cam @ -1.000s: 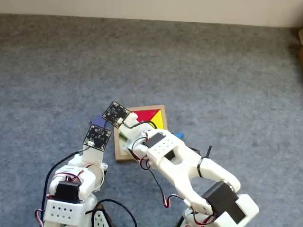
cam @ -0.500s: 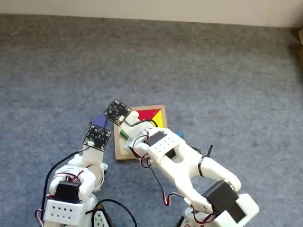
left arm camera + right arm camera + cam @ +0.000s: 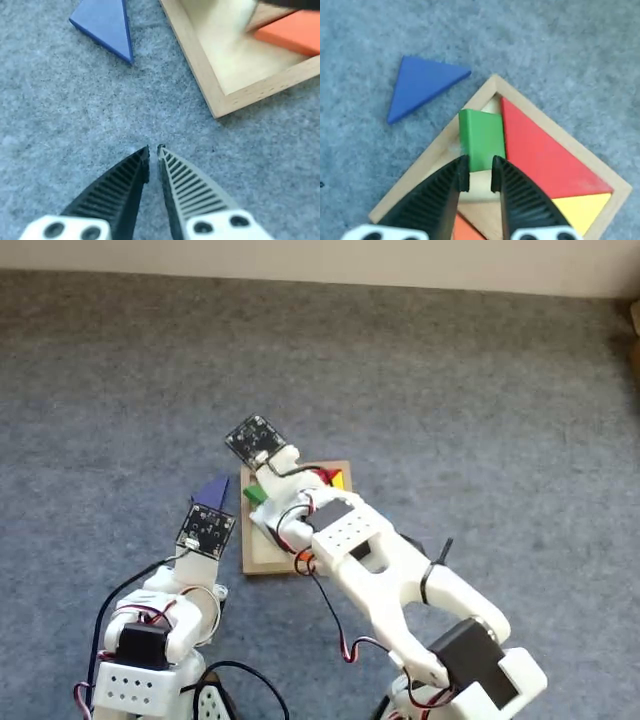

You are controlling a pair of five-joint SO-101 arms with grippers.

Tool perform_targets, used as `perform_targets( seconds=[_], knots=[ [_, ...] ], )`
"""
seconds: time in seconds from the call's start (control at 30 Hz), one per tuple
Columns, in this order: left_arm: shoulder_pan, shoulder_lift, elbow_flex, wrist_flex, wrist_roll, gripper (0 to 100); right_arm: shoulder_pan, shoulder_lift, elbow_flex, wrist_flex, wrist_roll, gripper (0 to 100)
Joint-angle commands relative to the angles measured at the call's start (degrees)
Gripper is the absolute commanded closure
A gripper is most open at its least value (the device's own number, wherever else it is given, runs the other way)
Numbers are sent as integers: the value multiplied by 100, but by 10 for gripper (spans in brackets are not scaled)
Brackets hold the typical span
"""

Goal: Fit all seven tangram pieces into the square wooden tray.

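The square wooden tray (image 3: 262, 558) lies on the grey carpet, partly under my right arm. It holds a red triangle (image 3: 540, 150), a yellow piece (image 3: 580, 207) and an orange piece (image 3: 292, 37). My right gripper (image 3: 478, 172) is shut on a green square piece (image 3: 480, 134), holding it tilted over the tray's far left corner (image 3: 255, 493). A dark blue triangle (image 3: 210, 490) lies on the carpet just left of the tray, also seen as the blue triangle (image 3: 105, 22). My left gripper (image 3: 152, 150) is shut and holds nothing, low over the carpet near the tray's corner (image 3: 215, 97).
The grey carpet (image 3: 450, 380) stretches open beyond and to the right of the tray. My left arm (image 3: 160, 625) stands at the front left, close beside the right arm (image 3: 400, 585). A pale wall edge (image 3: 320, 260) runs along the far side.
My right gripper has moved away from the arms' bases toward the tray's far left corner, carrying the green piece with it. The left arm has stayed still.
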Motion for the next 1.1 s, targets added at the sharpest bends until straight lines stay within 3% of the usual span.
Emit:
perform_targets(
  seconds=[0.0,0.13,0.4,0.63,0.93,1.07],
  knots=[
    [75,-321,119,26,0,949,163,-75,-356,40,-62,929],
    [75,-321,119,26,0,949,163,-75,-347,92,-53,925],
    [75,-321,119,26,0,949,163,-224,-664,1437,-44,924],
    [75,-321,119,26,0,949,163,-927,-708,1543,-62,925],
    [75,-321,119,26,0,949,-66,-119,-119,-453,-88,928],
    [75,-321,119,26,0,949,-136,31,-92,-743,-88,928]
  ],
)
